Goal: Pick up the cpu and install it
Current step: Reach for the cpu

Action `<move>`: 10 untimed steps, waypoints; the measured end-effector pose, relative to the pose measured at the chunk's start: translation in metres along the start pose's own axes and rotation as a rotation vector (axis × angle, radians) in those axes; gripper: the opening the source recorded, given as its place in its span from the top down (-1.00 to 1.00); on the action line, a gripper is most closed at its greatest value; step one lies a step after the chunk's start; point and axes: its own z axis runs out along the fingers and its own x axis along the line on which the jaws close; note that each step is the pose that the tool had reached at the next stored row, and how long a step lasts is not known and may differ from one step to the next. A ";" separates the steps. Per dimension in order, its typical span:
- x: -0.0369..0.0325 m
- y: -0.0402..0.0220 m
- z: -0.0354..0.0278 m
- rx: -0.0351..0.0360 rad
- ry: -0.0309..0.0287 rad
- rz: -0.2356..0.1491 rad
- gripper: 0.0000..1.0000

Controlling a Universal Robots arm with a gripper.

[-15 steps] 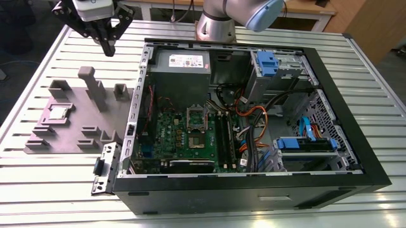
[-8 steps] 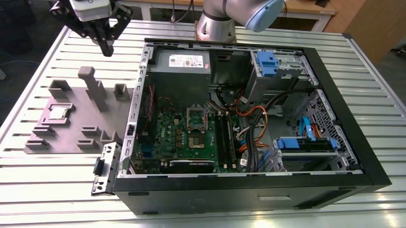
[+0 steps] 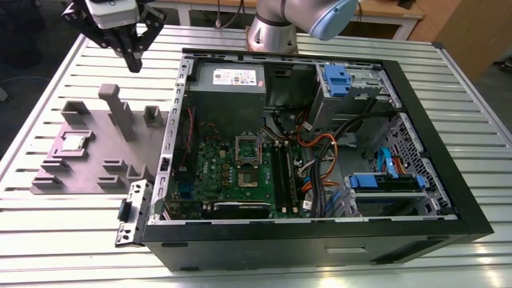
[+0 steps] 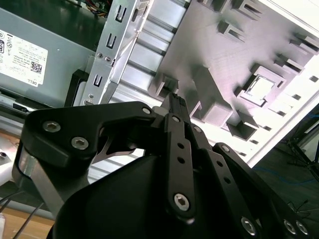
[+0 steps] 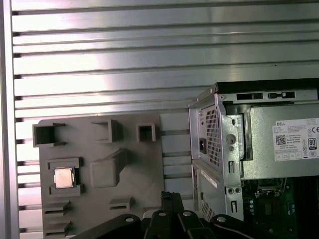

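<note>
The cpu (image 3: pixel 74 141) is a small silver square lying flat in a recess of the grey holder plate (image 3: pixel 92 171), at the exterior view's left of the open computer case. It shows in both wrist views (image 5: pixel 64 178) (image 4: pixel 261 87). My gripper (image 3: pixel 133 62) hangs above the table beyond the plate's far edge, well above and away from the cpu. Its black fingers meet at their tips (image 4: pixel 177 101) and hold nothing. Inside the case, the motherboard's metal socket frame (image 3: pixel 246 157) lies in the middle of the green board.
The open case (image 3: pixel 448 180) takes up the table's middle, with a power supply (image 3: pixel 228 81), cables and blue drive brackets inside. Grey upright blocks (image 3: pixel 120 114) rise from the holder plate. Slatted aluminium table top (image 5: pixel 149 50) surrounds everything. The arm's base (image 3: pixel 272 33) stands behind the case.
</note>
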 end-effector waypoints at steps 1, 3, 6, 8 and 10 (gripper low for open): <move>0.0003 0.0000 0.0000 0.0000 0.0001 0.000 0.79; 0.0010 -0.0001 0.0001 0.0000 0.0001 0.000 0.79; 0.0025 -0.0002 0.0002 0.0001 0.0001 0.000 0.79; 0.0035 -0.0003 0.0003 0.0001 0.0002 0.000 0.79; 0.0044 -0.0004 0.0004 0.0001 0.0002 0.000 0.79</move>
